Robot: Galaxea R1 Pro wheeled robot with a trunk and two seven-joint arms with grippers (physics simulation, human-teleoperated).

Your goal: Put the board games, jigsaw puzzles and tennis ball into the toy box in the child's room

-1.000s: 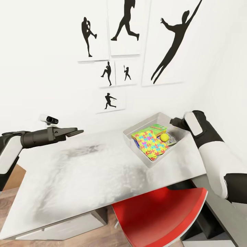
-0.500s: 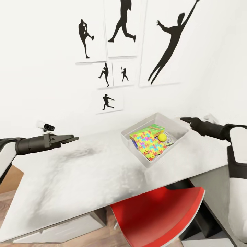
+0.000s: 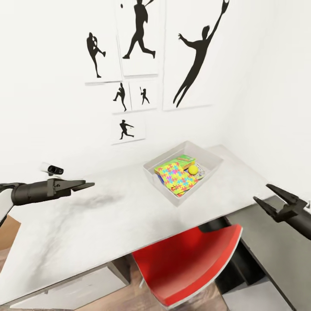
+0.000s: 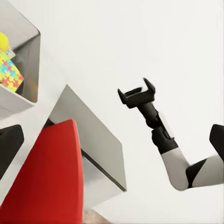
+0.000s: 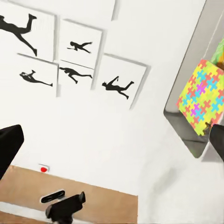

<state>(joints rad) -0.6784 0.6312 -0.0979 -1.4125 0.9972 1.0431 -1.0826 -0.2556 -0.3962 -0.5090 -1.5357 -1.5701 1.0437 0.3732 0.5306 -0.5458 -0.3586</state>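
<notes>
The white toy box [image 3: 160,186] stands on the table [image 3: 108,216] near the wall. A colourful jigsaw puzzle [image 3: 176,178] lies on top inside it, with a green board game [image 3: 185,160] behind and the yellow tennis ball [image 3: 192,170] beside it. My left gripper [image 3: 86,185] hovers over the table's left part, far from the box, open and empty. My right gripper [image 3: 262,193] hangs open off the table's right front corner, also empty; the left wrist view shows the right gripper [image 4: 135,88] with jaws apart. In the right wrist view I see the jigsaw puzzle [image 5: 203,102].
A red chair [image 3: 190,259] is pushed under the table's front edge. A lower grey surface [image 3: 259,242] runs beneath my right gripper. A small white camera [image 3: 52,169] sits on my left wrist. Silhouette posters [image 3: 194,56] hang on the wall.
My right arm has pulled back from the box's far side, down and right to the table's corner. The view has shifted a little. The left gripper has hardly moved.
</notes>
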